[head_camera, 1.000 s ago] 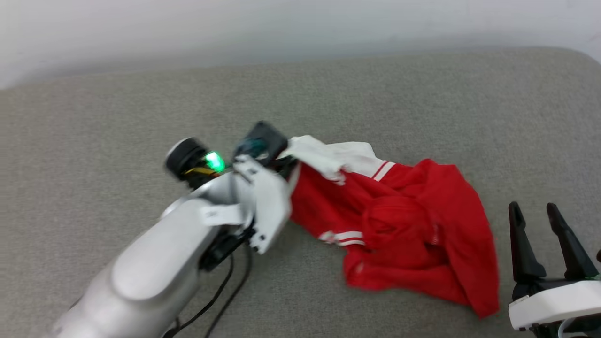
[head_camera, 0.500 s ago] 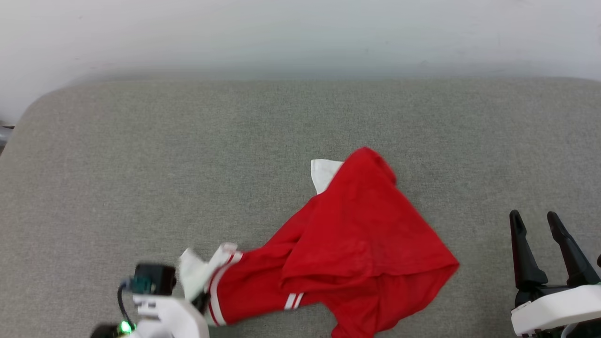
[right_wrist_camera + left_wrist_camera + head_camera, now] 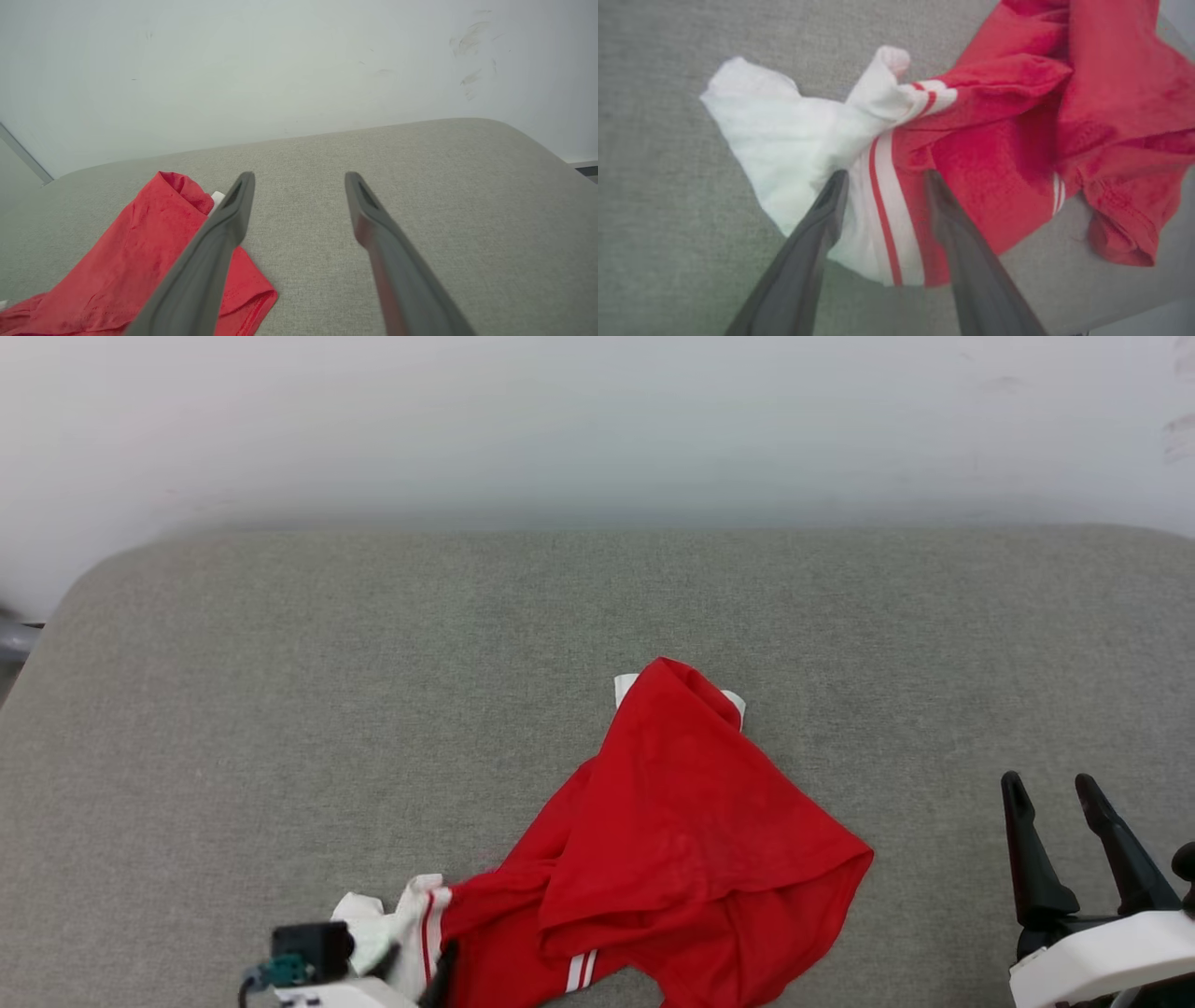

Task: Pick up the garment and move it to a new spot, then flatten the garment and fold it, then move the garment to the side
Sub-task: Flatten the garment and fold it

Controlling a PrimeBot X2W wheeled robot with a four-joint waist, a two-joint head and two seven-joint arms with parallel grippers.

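Garment (image 3: 691,840) in a crumpled heap on the grey padded worktop (image 3: 280,663), near centre; both pincers spread.

Plain red face up, peak toward the far wall (image 3: 560,429), a white sleeve (image 3: 784,130) trailing at its near-left end. Left pincer (image 3: 886,177) sits low at the near-left edge and aims down at that end. Its fingers stand well apart, one tip over the white sleeve, the other over red cloth, with the red-and-white striped trim (image 3: 882,196) lying slack between them; nothing pinched. Cannot tell whether the tips touch the cloth. Right pincer (image 3: 1046,784) is at near right, fingers pointing at the far wall, wide open and empty above bare worktop, clear of the garment's right edge.
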